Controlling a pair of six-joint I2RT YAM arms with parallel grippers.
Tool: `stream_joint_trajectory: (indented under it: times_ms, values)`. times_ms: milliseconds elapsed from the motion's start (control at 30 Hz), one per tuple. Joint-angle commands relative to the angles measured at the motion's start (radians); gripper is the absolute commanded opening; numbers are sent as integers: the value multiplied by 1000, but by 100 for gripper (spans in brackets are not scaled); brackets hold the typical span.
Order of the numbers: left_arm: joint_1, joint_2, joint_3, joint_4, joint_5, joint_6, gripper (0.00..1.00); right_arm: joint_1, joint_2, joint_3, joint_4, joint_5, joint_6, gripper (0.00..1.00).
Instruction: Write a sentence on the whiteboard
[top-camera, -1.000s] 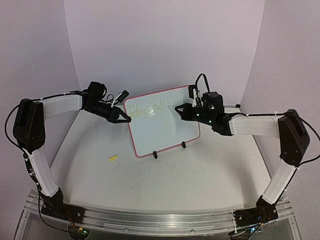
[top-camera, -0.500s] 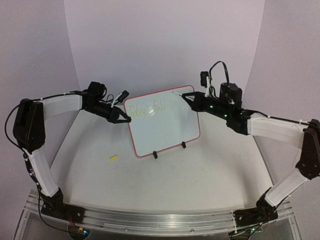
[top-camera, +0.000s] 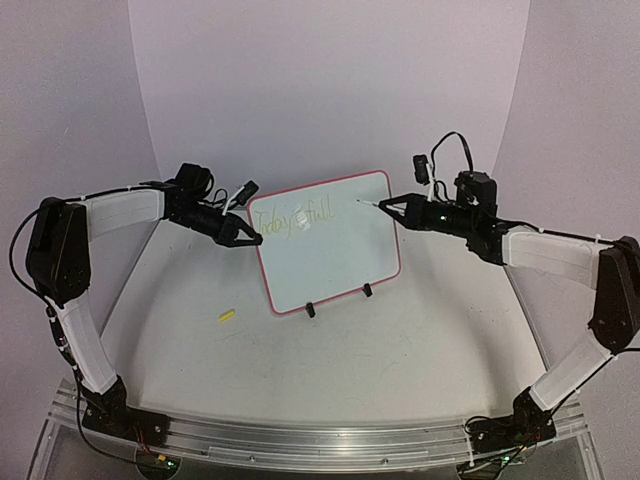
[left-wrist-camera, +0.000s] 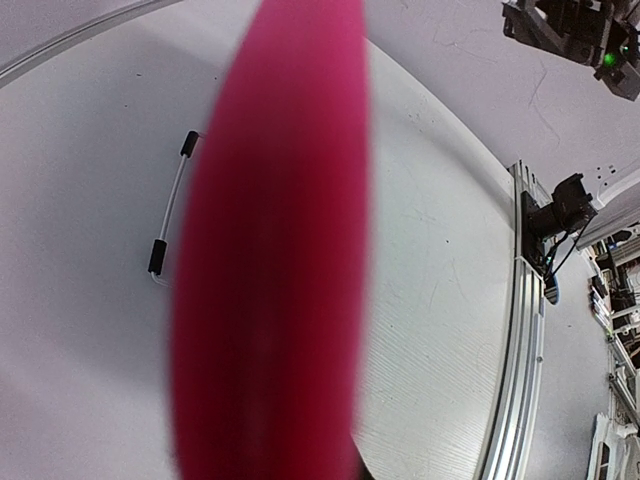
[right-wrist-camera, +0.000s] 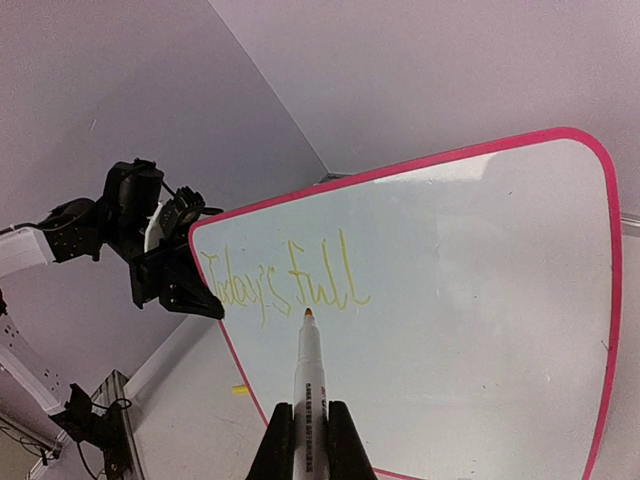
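The whiteboard (top-camera: 330, 245) stands tilted on its clip feet at the far middle of the surface (top-camera: 400, 350); the sentence (right-wrist-camera: 285, 280) so far reads "Today's full" on one line at the upper left, so by my judgement the rest of the phrase is left to write; the left pincer (top-camera: 245, 237) is clamped on the board's left frame, steadying it; the right pincer (right-wrist-camera: 308, 450) is closed around a marker (right-wrist-camera: 308, 385) whose tip looks clear of the board; a small yellow piece (top-camera: 227, 316) lies near left. A second ago the tip sat just after "full"; now it hangs further right; the writing and left arm are unchanged.
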Motion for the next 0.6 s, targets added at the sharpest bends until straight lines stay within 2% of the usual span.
stream_joint_trajectory:
  times_ms: [0,300,567]
  values:
    - [-30,10,19,-48,-45,35,0,-34,68,28,82,-120,45,0]
    - [-30,26,20,-50,-52,38,0,-48,185,97,145,-135,84,0]
    - [-30,25,21,-50,-51,37,0,-48,247,140,184,-88,124,0]
